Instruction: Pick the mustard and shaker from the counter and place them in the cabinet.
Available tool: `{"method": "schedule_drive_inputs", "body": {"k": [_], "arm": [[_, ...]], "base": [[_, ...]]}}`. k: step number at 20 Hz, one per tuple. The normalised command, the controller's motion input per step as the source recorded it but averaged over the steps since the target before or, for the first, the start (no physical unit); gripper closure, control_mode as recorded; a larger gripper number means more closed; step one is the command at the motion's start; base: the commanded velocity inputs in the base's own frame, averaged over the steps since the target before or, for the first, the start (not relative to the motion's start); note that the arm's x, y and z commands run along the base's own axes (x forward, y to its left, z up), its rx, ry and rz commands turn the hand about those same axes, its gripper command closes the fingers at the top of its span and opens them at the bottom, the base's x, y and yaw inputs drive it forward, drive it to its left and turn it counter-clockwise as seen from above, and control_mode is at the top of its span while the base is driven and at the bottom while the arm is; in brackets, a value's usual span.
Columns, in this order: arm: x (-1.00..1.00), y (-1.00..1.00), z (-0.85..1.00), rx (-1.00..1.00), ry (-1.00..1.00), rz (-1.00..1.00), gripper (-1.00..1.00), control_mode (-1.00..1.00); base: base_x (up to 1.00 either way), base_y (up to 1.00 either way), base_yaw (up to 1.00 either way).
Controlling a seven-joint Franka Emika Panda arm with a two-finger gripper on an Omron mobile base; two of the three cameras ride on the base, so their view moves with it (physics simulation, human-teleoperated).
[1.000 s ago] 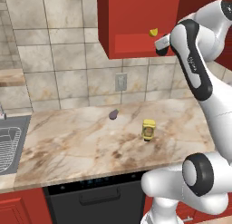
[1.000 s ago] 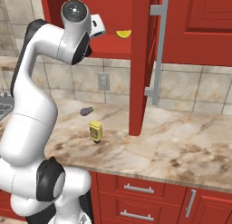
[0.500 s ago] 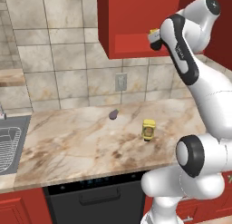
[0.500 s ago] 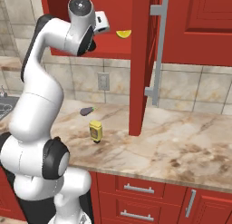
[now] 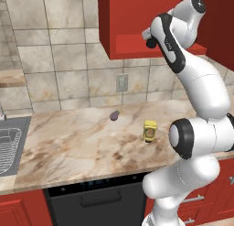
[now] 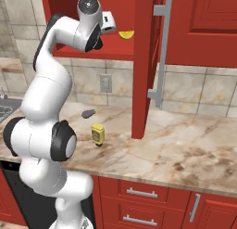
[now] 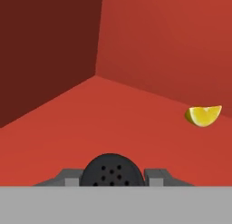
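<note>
1. The white arm reaches up to the glossy red wall cabinet, with its hand at the open red shelf niche along the cabinet's bottom.
2. In the hand view the gripper is closed on the small black shaker, whose round top with small holes sits between the two fingertips, one at each side.
3. Beyond the shaker lies the red floor of the niche, with the red back wall and a darker side wall meeting in a corner.
4. A tiny yellow lemon wedge lies on the niche floor, farther in and to the right of the shaker in the hand view; in the right base view the wedge is just right of the hand.
5. The small upright yellow mustard bottle with a darker label stands on the long beige-and-brown veined marble table, towards its near edge.
6. A small purple eggplant-like thing lies on the table, farther back and to the left of the mustard bottle, apart from it.
7. A metal sink is set into the table at the far left.
8. A grey wall outlet is on the tiled backsplash below the cabinet.
</note>
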Motion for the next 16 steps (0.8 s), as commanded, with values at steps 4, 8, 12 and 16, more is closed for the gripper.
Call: {"method": "schedule_drive_inputs", "body": {"k": [4,8,12,16], "arm": [[0.65,0.00,-0.03,0.03,0.02,-0.02,1.00,-1.00],[0.58,0.00,0.00,0.04,0.01,-0.03,1.00,-1.00],[0.34,-0.08,-0.03,0.04,0.00,0.00,1.00,-1.00],[0.25,-0.11,-0.20,0.02,0.00,0.00,1.00,-1.00]], "base": [[0.00,0.00,0.00],[0.00,0.00,0.00],[0.00,0.00,0.00],[0.00,0.00,0.00]]}}
